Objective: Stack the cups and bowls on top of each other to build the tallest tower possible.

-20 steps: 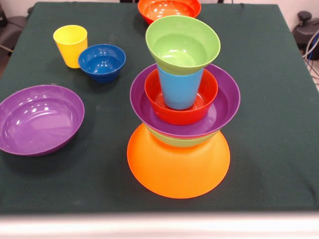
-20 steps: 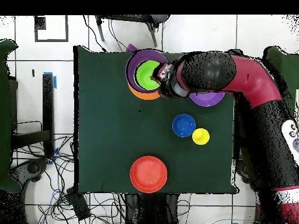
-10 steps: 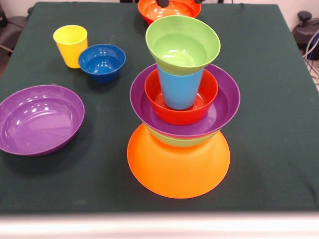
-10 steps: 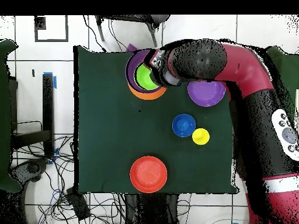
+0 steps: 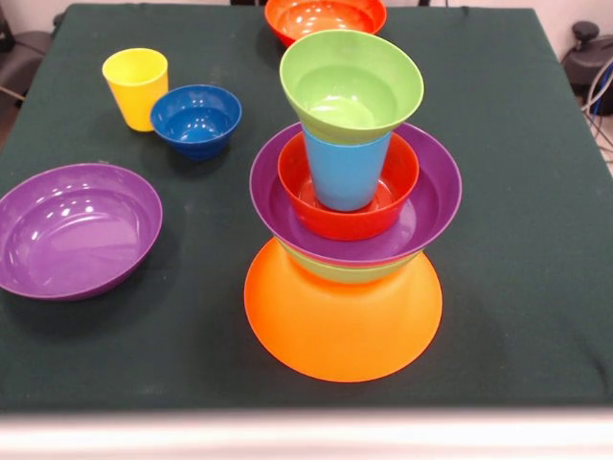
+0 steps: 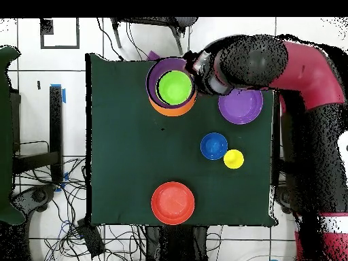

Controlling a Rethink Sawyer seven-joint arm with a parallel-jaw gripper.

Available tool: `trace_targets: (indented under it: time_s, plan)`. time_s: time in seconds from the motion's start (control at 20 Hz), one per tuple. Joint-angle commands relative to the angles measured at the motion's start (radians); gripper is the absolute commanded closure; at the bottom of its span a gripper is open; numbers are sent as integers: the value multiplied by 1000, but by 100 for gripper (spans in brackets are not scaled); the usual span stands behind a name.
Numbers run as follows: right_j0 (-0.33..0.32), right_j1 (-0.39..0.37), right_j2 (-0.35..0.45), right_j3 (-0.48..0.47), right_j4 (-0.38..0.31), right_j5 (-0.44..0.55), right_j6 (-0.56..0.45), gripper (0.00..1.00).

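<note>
Tower stands near the tabletop's front edge: orange bowl upturned as base, then green, purple and red-orange bowls, blue cup, green bowl on top. Hand hovers just beside it overhead; whether it is apart or together cannot be told.

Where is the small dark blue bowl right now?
In the front view the dark blue bowl sits upright at upper left, beside the yellow cup, above the loose purple bowl.
</note>
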Motion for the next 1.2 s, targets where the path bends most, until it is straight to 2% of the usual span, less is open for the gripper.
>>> trace_targets:
  time_s: [0.05,0.4,0.6,0.9,1.2]
  plan:
    - [-34,15,-108,-17,-110,97,-208,0]
    - [-89,-18,-107,74,-107,56,-215,0]
    - [-124,-25,-119,169,-123,-36,-192,0]
    - [-161,2,-147,252,-192,-146,-175,0]
    - [-206,55,-159,289,-254,-247,-194,0]
